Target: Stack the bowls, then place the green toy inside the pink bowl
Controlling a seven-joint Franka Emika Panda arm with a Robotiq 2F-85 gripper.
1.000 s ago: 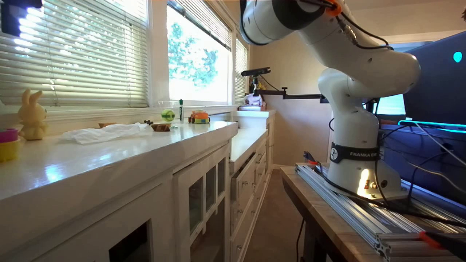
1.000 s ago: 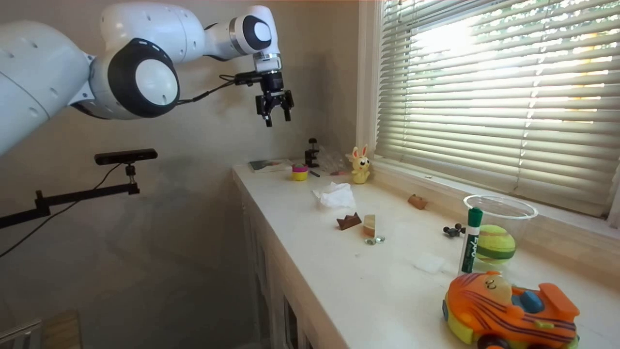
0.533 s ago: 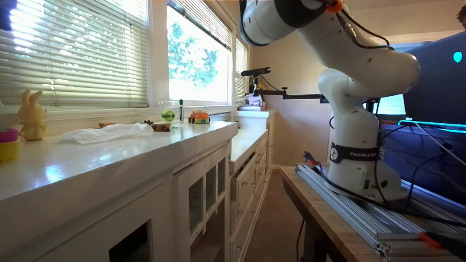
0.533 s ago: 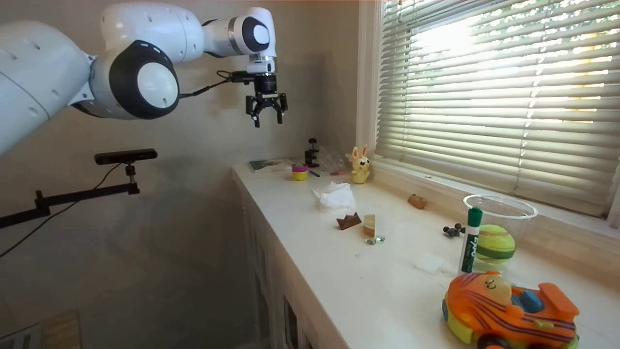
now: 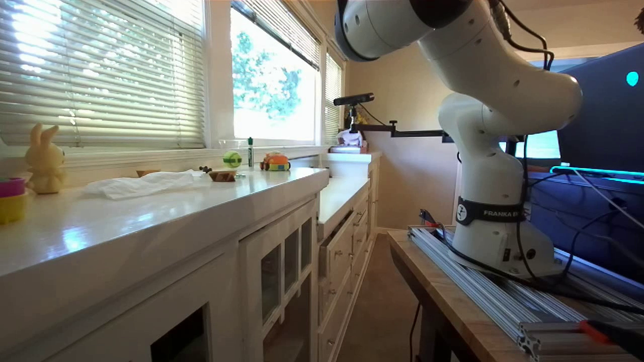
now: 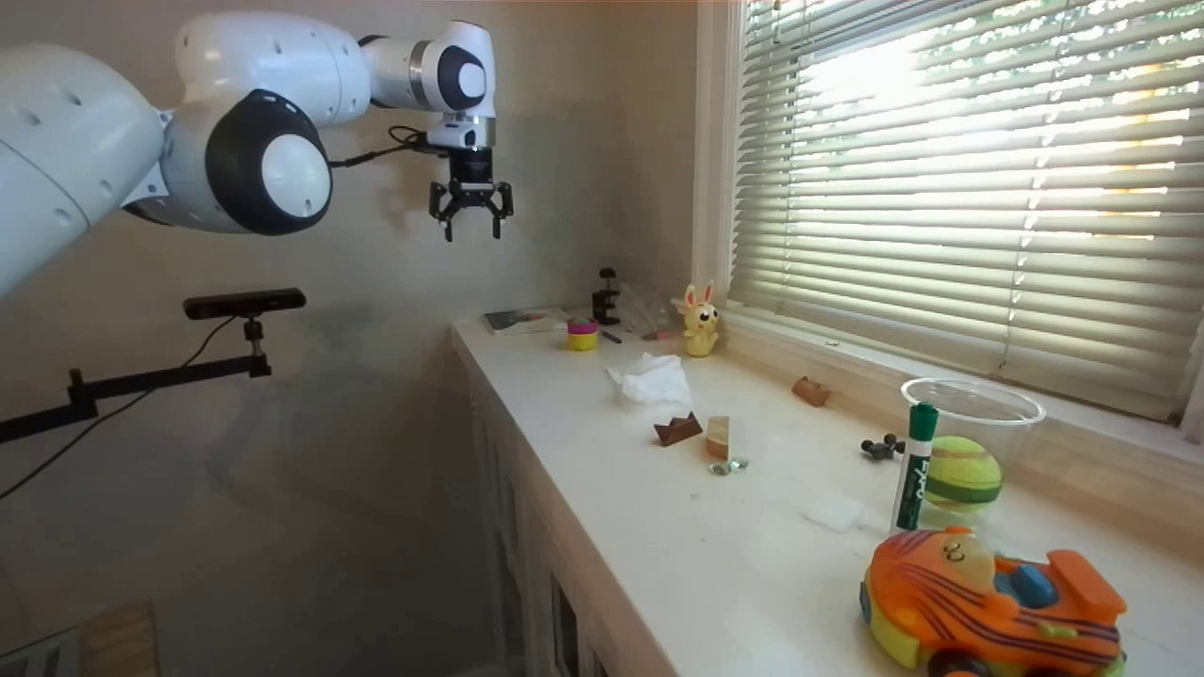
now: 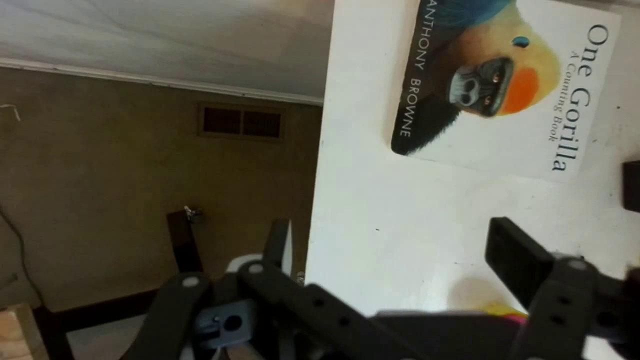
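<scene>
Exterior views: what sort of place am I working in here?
Most likely a room in a home, though the pictures can't prove it: a long, glossy white built-in counter below pale slatted window blinds, with an orange, dark-striped toy car standing on it.

In an exterior view, you have the upper bowl point(image 6: 582, 328) sitting on the lower bowl point(image 6: 582, 343) at the far end of the counter point(image 6: 771, 583), the book point(image 6: 522, 322) behind them to the left and the rabbit point(image 6: 700, 326) to their right. Your tool point(image 6: 472, 233) hangs higher, left of the upper bowl. Nearer, you find the tissue point(image 6: 654, 380), then the block point(image 6: 718, 436) before it to the right. Closer yet, on the right, you see the ball point(image 6: 963, 474) inside the cup point(image 6: 983, 424), with the marker point(image 6: 913, 470) just before it and the toy car point(image 6: 988, 602) nearest.
</scene>
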